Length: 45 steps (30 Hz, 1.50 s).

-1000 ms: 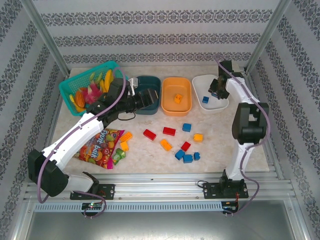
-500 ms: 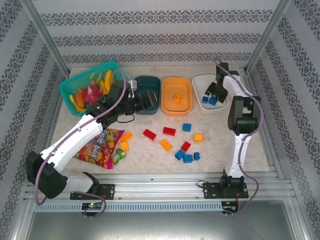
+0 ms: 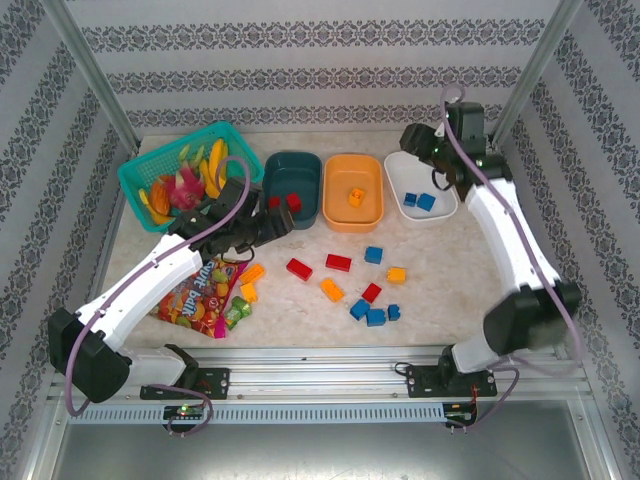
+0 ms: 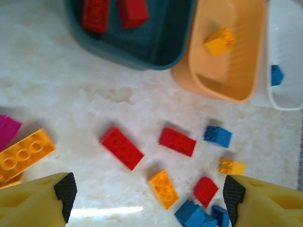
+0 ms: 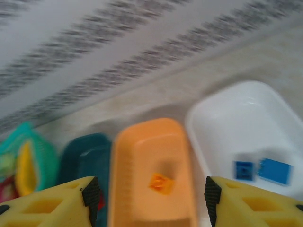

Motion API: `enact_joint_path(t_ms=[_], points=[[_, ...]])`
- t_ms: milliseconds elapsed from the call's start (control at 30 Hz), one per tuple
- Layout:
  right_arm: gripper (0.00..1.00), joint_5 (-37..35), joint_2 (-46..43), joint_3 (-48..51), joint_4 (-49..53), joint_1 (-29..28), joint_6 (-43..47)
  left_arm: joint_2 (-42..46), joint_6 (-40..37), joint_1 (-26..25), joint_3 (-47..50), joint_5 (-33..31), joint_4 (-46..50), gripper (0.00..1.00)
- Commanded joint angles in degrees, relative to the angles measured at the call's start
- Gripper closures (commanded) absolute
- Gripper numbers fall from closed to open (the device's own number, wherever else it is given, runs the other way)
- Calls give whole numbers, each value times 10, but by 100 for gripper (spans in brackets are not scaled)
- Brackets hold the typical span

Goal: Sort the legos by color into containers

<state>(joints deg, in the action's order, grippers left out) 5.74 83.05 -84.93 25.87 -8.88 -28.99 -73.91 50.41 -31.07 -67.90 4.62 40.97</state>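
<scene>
Teal tub [image 4: 156,33]: two red bricks [image 4: 132,10]; orange tub [image 4: 213,85]: one orange brick [image 4: 219,41]; white tub [image 4: 284,47]: two blue bricks [image 3: 426,201]. My left claw [image 4: 149,193] and right claw [image 5: 151,194] gape empty.

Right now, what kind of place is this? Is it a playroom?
Probably a robot test booth, not a playroom: two robot arms bolted to a metal rail, patterned walls in a metal frame, and toy bricks laid out beside tubs.

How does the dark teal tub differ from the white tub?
The teal tub holds two red bricks; the white tub holds two blue bricks. The teal tub stands left of the orange tub, the white tub right of it. Both have the same shallow rounded shape and size.
</scene>
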Motion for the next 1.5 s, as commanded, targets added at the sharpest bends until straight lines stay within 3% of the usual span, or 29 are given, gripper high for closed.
enact_joint_path(t_ms=[0,100,233,367,567,933,1200,1467], points=[[37,43,-49,106,-87,-34,33,21,21,-7,25,-22,73,17],[35,71,-123,213,-151,-79,50,30,30,-7,54,-17,69,17],[35,97,-183,317,-163,-139,33,23,40,-7,78,-3,63,20],[35,90,-214,382,-154,-200,19,-1,46,-7,79,-23,110,23],[35,106,-219,434,-169,-243,-2,-21,56,-7,120,-9,104,26],[35,116,-223,432,-161,-246,-6,-90,56,-7,159,-14,60,37],[34,197,-204,434,-195,-247,-36,-134,41,-6,158,-47,42,46],[34,185,-209,432,-196,-246,-45,-151,29,-6,168,-58,45,52]])
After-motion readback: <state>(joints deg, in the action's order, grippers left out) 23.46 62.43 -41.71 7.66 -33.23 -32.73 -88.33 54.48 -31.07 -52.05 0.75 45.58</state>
